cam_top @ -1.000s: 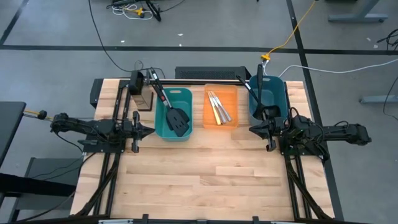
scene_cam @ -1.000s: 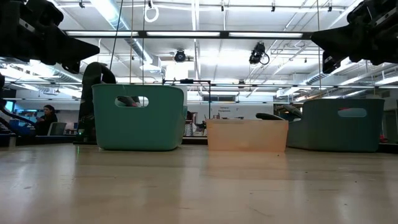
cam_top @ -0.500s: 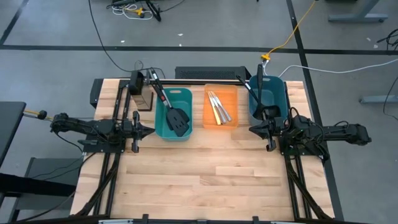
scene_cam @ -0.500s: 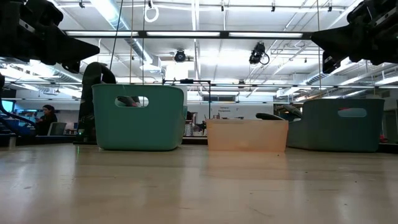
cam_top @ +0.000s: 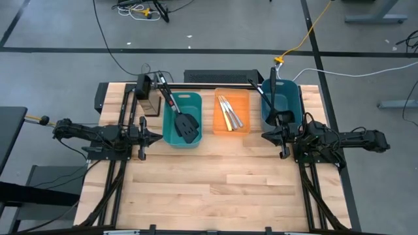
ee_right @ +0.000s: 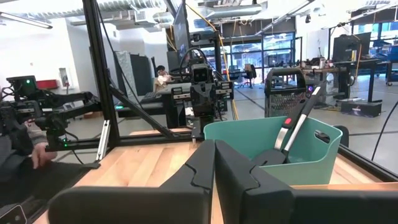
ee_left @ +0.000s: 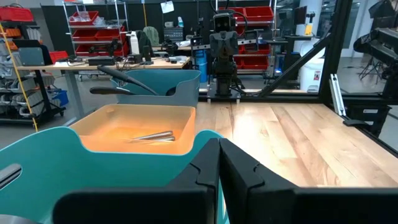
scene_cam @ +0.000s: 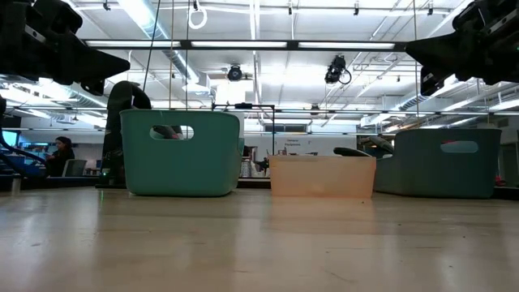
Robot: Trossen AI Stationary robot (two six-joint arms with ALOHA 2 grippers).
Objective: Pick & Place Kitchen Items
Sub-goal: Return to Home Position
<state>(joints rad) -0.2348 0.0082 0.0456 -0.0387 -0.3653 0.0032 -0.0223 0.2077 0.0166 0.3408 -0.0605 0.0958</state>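
Note:
Two black slotted spatulas (cam_top: 183, 121) with red-marked handles lie in the left teal bin (cam_top: 183, 119), handles leaning on its far rim. Silver table knives (cam_top: 228, 111) lie in the orange bin (cam_top: 232, 111); they also show in the left wrist view (ee_left: 152, 136). Black ladles (cam_top: 273, 98) lie in the right teal bin (cam_top: 282, 102), handles sticking out over its far rim. My left gripper (cam_top: 159, 137) is shut and empty, left of the left bin. My right gripper (cam_top: 264, 136) is shut and empty, near the right bin's near corner.
A black box (cam_top: 147, 98) stands at the far left of the table beside the left teal bin. A black rail (cam_top: 209, 85) runs along the far edge. The near half of the wooden table (cam_top: 209, 189) is bare.

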